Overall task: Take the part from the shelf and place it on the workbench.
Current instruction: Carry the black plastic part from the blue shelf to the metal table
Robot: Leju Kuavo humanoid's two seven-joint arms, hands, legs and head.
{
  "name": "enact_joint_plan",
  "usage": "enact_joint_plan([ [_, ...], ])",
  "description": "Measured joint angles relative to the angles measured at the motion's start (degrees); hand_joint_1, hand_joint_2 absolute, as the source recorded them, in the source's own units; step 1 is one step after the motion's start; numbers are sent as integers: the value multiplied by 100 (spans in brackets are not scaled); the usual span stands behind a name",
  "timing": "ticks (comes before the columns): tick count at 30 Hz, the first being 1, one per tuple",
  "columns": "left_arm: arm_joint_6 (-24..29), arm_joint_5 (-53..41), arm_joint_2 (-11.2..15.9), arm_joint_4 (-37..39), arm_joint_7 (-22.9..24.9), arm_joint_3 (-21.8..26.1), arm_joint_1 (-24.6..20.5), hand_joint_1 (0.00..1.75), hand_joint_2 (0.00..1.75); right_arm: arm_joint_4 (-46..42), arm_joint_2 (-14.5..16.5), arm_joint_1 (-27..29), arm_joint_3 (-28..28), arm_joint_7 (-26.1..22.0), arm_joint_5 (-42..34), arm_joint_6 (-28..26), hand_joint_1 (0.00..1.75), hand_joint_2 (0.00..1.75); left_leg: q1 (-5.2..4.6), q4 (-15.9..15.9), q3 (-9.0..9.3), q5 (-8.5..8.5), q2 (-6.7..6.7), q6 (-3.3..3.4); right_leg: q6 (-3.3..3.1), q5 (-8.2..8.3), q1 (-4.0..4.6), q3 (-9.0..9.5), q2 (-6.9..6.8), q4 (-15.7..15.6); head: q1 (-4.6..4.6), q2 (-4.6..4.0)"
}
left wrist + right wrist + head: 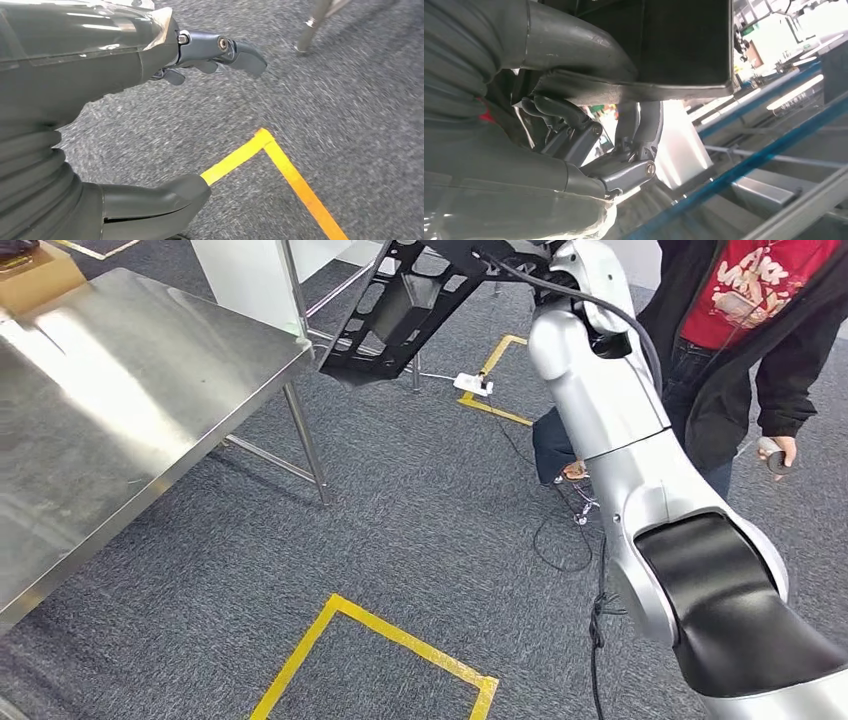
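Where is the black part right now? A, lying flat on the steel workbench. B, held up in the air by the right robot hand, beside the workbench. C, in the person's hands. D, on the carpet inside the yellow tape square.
B: the right robot hand grips the black part, which hangs above the carpet off the workbench edge.
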Motion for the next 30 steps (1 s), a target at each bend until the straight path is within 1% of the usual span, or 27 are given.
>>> enact_joint_plan([
  [1, -4, 0, 1, 2, -5, 1, 3, 0, 175, 5, -40, -70, -1, -3, -17, 31, 175, 175, 5, 19, -5, -10, -57, -17, 62, 178, -30, 191, 51, -427, 2, 0],
  [2, -8, 0, 5, 2, -10, 3, 3, 0, 175, 12, -75, -146, -1, -9, -40, 61, 175, 175, -1, 53, -24, -27, -111, -42, 89, 322, -50, 376, 101, -810, 2, 0],
  [3, -13, 1, 9, 2, -19, 5, 4, 0, 175, 22, -108, -217, -1, -18, -62, 90, 175, 175, -5, 81, -47, -40, -155, -69, 87, 416, -65, 504, 141, -1076, 1, 0],
  [4, -18, 3, 15, 3, -26, 9, 9, 0, 175, 37, -135, -275, -1, -25, -84, 116, 175, 175, -10, 100, -70, -45, -189, -97, 61, 452, -66, 565, 163, -1199, -2, 0],
  [6, -38, 7, 23, 4, -40, 35, 33, 0, 175, 74, -175, -362, 1, -38, -131, 160, 175, 175, 0, 104, -97, -38, -244, -138, -20, 466, -53, 573, 107, -1214, -4, 0],
  [7, -48, 9, 25, 5, -43, 50, 50, 0, 175, 92, -189, -398, 2, -42, -151, 173, 175, 175, 2, 122, -118, -57, -209, -161, -49, 472, -54, 580, 76, -1222, -4, 0],
  [9, -57, 9, 31, 8, -50, 72, 72, 0, 175, 118, -215, -471, 2, -56, -174, 187, 175, 175, 3, 399, -256, -237, 1, -212, -116, 479, -71, 598, 18, -1239, -21, 0],
  [10, -57, 10, 33, 9, -54, 77, 75, 0, 175, 130, -227, -501, 3, -61, -176, 190, 175, 175, 7, 713, -407, -399, 140, -239, -141, 475, -58, 603, -10, -1240, -31, 0],
  [11, -58, 10, 37, 9, -56, 82, 75, 0, 175, 142, -240, -522, 3, -65, -177, 192, 175, 175, 17, 1097, -590, -568, 228, -260, -166, 470, -47, 605, -41, -1240, -40, 0],
  [12, -60, 11, 37, 10, -56, 87, 76, 0, 175, 158, -254, -533, 4, -65, -177, 194, 175, 175, 29, 1452, -769, -694, 268, -273, -180, 465, -35, 605, -72, -1239, -40, 0],
  [13, -61, 11, 34, 11, -56, 91, 78, 0, 175, 173, -265, -536, 6, -66, -178, 195, 175, 175, 35, 1662, -886, -733, 282, -276, -189, 460, -24, 606, -106, -1239, -41, 0],
  [14, -63, 11, 31, 13, -57, 93, 80, 0, 175, 184, -272, -537, 7, -68, -179, 195, 175, 175, 39, 1648, -893, -664, 286, -268, -196, 455, -17, 610, -139, -1238, -41, 0],
  [15, -65, 11, 29, 13, -58, 94, 81, 0, 175, 192, -278, -543, 8, -69, -180, 196, 175, 175, 39, 1426, -790, -511, 297, -249, -202, 449, -9, 618, -169, -1239, -42, 0],
  [16, -66, 11, 31, 13, -60, 95, 81, 0, 175, 195, -283, -558, 9, -71, -180, 196, 175, 175, 27, 1036, -593, -312, 348, -213, -208, 443, -1, 630, -200, -1239, -42, 0],
  [17, -67, 11, 35, 13, -62, 95, 77, 0, 175, 195, -292, -581, 7, -72, -180, 196, 175, 175, -2, 649, -386, -179, 438, -174, -209, 434, 16, 639, -232, -1241, -42, 0],
  [18, -68, 10, 39, 13, -65, 95, 71, 0, 175, 196, -310, -608, 5, -73, -180, 196, 175, 175, -35, 353, -230, -100, 513, -138, -204, 425, 33, 645, -265, -1244, -40, 0],
  [19, -71, 10, 42, 13, -69, 95, 65, 0, 175, 197, -332, -630, 4, -73, -182, 199, 175, 175, -68, 174, -138, -79, 570, -107, -194, 417, 49, 651, -303, -1249, -38, 0],
  [20, -73, 9, 45, 13, -72, 95, 60, 0, 175, 198, -355, -644, 5, -69, -186, 208, 175, 175, -93, 129, -119, -108, 574, -89, -176, 410, 60, 655, -343, -1258, -37, 0],
  [21, -74, 9, 47, 13, -75, 97, 60, 0, 175, 197, -375, -654, 11, -63, -196, 219, 175, 175, -99, 105, -99, -99, 524, -66, -155, 404, 66, 671, -384, -1270, -37, 0],
  [22, -74, 9, 49, 13, -76, 98, 64, 0, 175, 193, -397, -660, 17, -53, -207, 234, 175, 175, -87, 66, -63, -80, 482, -41, -132, 389, 65, 672, -380, -1257, -33, 0],
  [23, -73, 10, 46, 13, -77, 100, 65, 0, 175, 187, -417, -674, 25, -42, -221, 248, 175, 175, -74, 24, -21, -54, 438, -10, -118, 344, 61, 647, -328, -1190, -33, 0],
  [24, -72, 13, 44, 13, -79, 102, 63, 0, 175, 183, -440, -694, 34, -33, -235, 262, 175, 175, -57, -17, 20, -27, 398, 22, -119, 257, 56, 572, -243, -1014, -28, 0],
  [25, -72, 16, 40, 13, -81, 103, 57, 0, 175, 181, -470, -710, 40, -26, -247, 277, 175, 175, -42, -43, 37, -8, 358, 43, -130, 130, 42, 429, -140, -723, -21, 0],
  [27, -74, 27, 37, 13, -89, 107, 49, 0, 175, 190, -515, -730, 62, -20, -268, 303, 175, 175, -38, -45, 41, -2, 258, 65, -141, -133, 15, 56, -34, 15, -13, 0],
  [28, -75, 37, 32, 13, -93, 109, 53, 0, 175, 198, -532, -728, 75, -15, -274, 309, 175, 175, -36, -42, 41, -4, 201, 64, -115, -188, 0, -85, -22, 256, -11, 0],
  [29, -77, 49, 27, 13, -99, 111, 59, 0, 175, 204, -542, -727, 90, -11, -276, 314, 175, 175, -30, -35, 41, -6, 143, 61, -65, -156, -16, -129, -17, 295, -11, 0],
  [30, -77, 59, 23, 13, -107, 115, 65, 0, 175, 209, -547, -728, 107, -7, -277, 316, 175, 175, -20, -22, 42, -13, 85, 49, 4, -40, -35, -61, -10, 109, -11, 0],
])
